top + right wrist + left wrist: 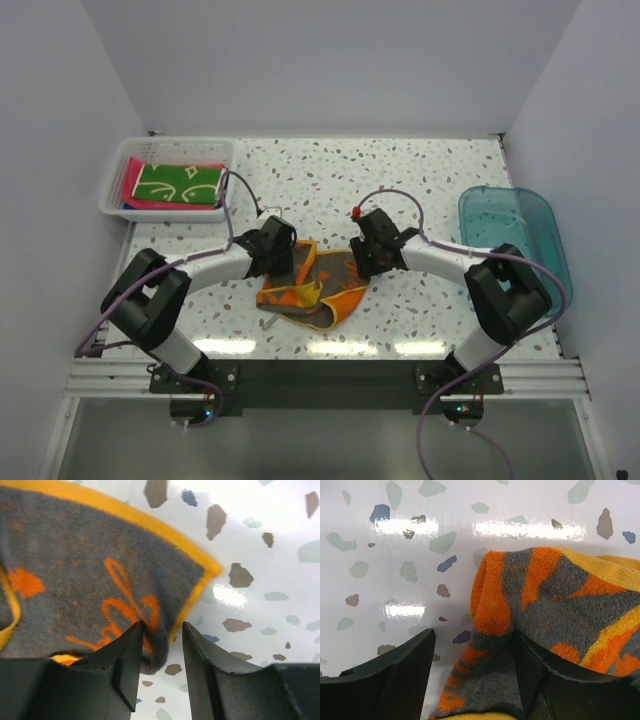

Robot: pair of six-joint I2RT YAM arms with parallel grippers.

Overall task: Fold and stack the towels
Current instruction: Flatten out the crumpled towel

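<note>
The dark grey towel with orange trim and lettering (312,288) lies crumpled on the table between my two grippers. My left gripper (283,256) is open at its left edge; in the left wrist view a fold of the towel (555,600) lies between the open fingers (405,672), and the left finger stands clear of it. My right gripper (363,256) is open at the towel's right edge; in the right wrist view the towel's corner (90,570) reaches into the gap by the left finger (122,665). The green patterned towel (180,183) lies on the pink towel (130,178) in the basket. The blue towel shows a little under the pink towel.
The white slotted basket (215,150) stands at the back left. The clear blue tub (510,225) stands at the right edge. White walls close in the speckled table (330,170) on three sides.
</note>
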